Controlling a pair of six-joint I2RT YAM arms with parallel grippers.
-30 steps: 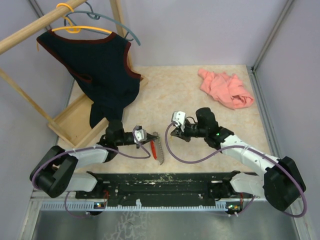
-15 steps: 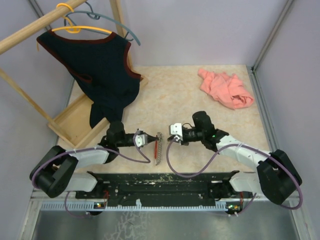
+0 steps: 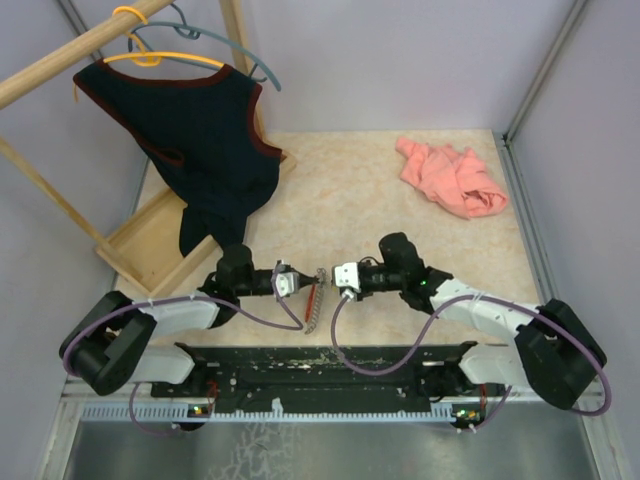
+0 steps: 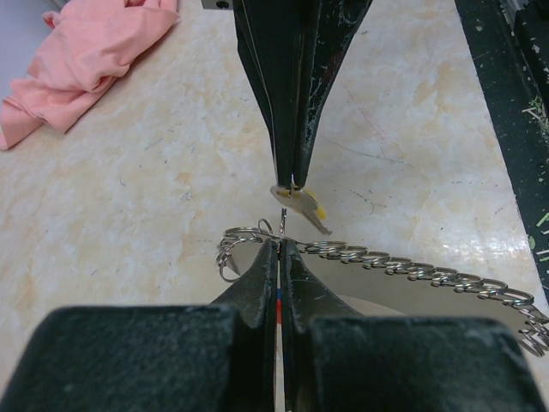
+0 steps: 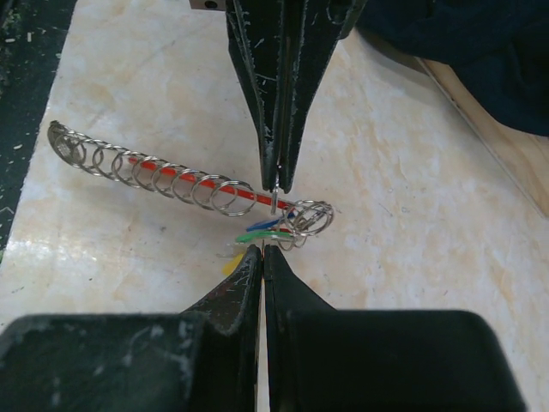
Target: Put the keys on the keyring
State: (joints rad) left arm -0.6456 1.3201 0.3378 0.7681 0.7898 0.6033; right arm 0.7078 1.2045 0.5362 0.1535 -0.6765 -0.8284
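Spotted keyring (image 3: pixel 316 301) held up above table (image 3: pixel 400 215), well apart from pink cloth (image 3: pixel 450 178), nearer the arm bases and to the cloth's left. Ridged strip trailing off away from the cloth, toward the bases. Noted left gripper (image 3: pixel 293 283) on the keyring's side farthest from the cloth, fingers pressed together on a thin wire ring at the strip's end. Noted right gripper (image 3: pixel 338 279) between keyring and cloth, tip to tip with the left, pinched tight on small silvery key (image 4: pixel 302 204) with yellow end.
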